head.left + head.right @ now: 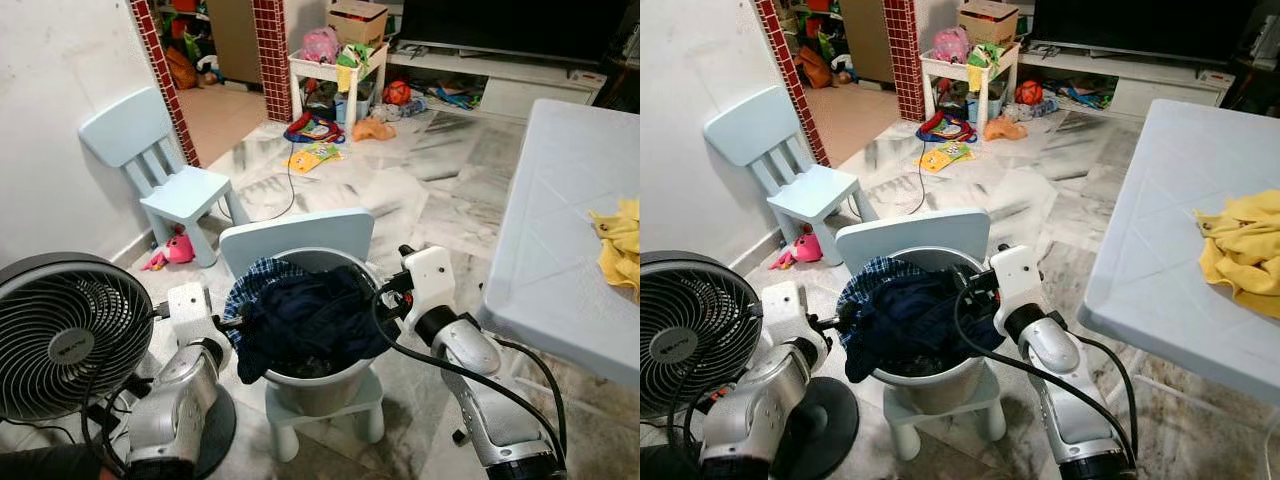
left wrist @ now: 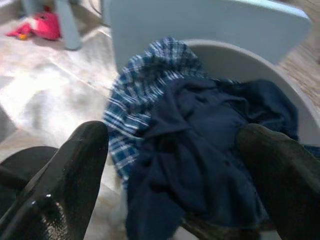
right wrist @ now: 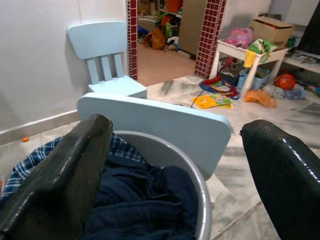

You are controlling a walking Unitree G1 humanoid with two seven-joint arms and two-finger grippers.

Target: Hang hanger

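While both arms flanked the bucket [image 1: 330,385] of clothes [image 1: 310,320], the left gripper [image 2: 175,170] and right gripper [image 3: 175,165] stood spread, holding nothing. No hanger could be made out, so the task looked barely begun.

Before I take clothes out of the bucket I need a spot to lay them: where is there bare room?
The white table is bare from its near edge to the yellow cloth. The seat of the blue chair by the wall is also free. It is crowded around the bucket: both grippers flank it, with the fan on its left.
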